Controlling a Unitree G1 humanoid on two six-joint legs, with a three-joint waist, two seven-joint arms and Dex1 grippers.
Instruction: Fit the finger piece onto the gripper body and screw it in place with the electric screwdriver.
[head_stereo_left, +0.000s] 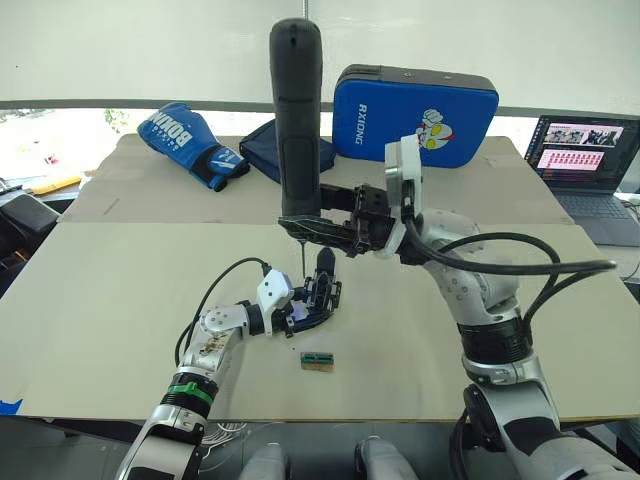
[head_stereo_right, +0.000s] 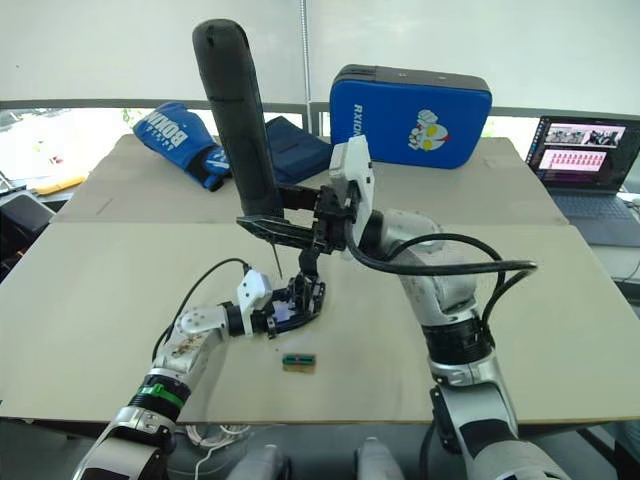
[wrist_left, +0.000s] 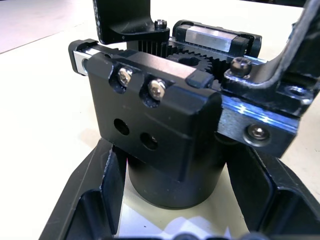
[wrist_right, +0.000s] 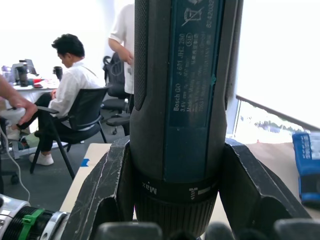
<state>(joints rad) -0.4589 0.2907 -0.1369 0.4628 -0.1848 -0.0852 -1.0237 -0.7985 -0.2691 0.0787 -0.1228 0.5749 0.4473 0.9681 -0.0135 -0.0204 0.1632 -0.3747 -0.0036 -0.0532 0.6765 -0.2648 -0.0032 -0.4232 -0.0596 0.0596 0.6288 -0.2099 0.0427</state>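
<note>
Right jaws grip the screwdriver upright over the gripper body, which the left jaws clasp on the worktop.

The right gripper (head_stereo_left: 312, 226) is clenched on the lower end of the screwdriver (head_stereo_left: 297, 120), which stands nearly vertical, its thin bit pointing down just above the gripper body (head_stereo_left: 322, 290). The left gripper (head_stereo_left: 314, 305) holds that body by its round base, one finger (wrist_left: 95, 200) on each side; two screws sit on the block's top edge above two open holes. A black pointed finger piece (head_stereo_left: 324, 264) stands up from the body, though whether it is fully seated is hard to tell. A small green-and-tan block (head_stereo_left: 317, 360) lies near the body on the worktop (head_stereo_left: 110, 300). Farther back are a blue boxing glove (head_stereo_left: 190, 143), a blue pad (head_stereo_left: 414, 115) and a laptop (head_stereo_left: 590, 160).
</note>
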